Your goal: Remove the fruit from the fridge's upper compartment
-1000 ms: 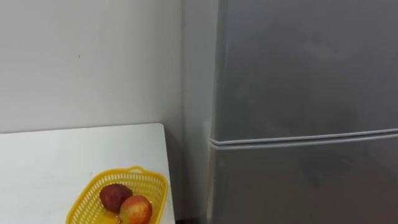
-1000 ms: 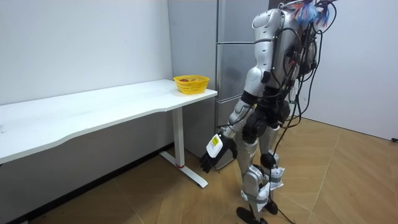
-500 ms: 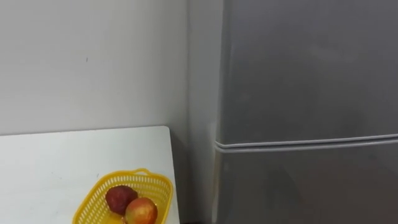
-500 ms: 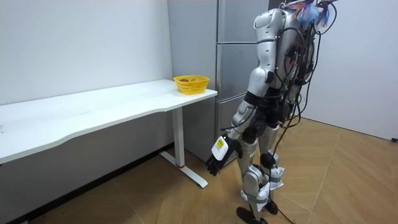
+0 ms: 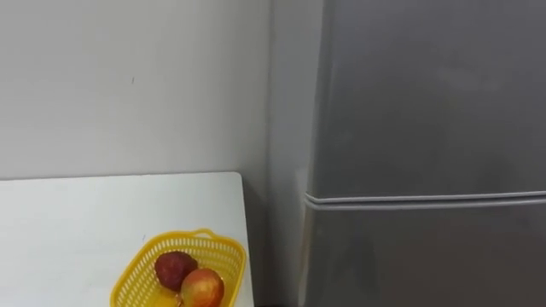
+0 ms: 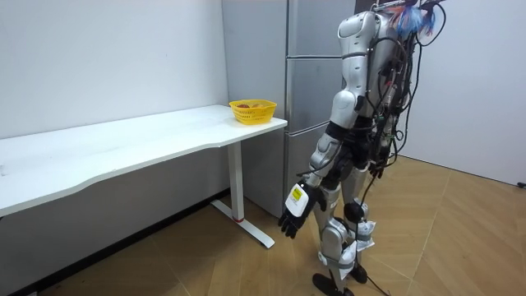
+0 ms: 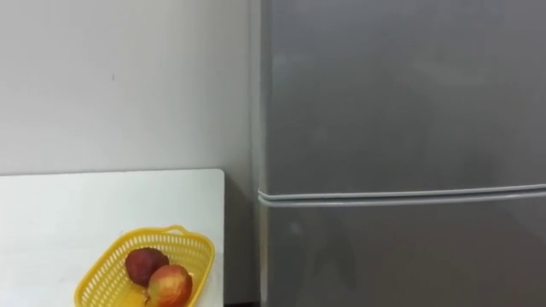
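Since a second ago the left hand (image 6: 294,215) has swung slightly toward the room view's right. It hangs empty at knee height, its fingers loose and slightly spread. The eye views have also shifted, but that is the head camera's own drift.

The robot stands facing the grey fridge (image 6: 311,90). The upper fridge door (image 5: 426,94) is shut, high above and ahead of the hand, so whatever is to be fetched stays hidden behind it. The lower door (image 5: 426,256) sits just under the seam. Up and to the room view's left of the hand, a yellow basket (image 5: 225,254) with two fruits rests on the white table (image 5: 77,222).

The door looks stiff, smooth and probably seal-held, with no handle showing. A curled grip on a vertical edge seems best, though I cannot tell which side hinges.
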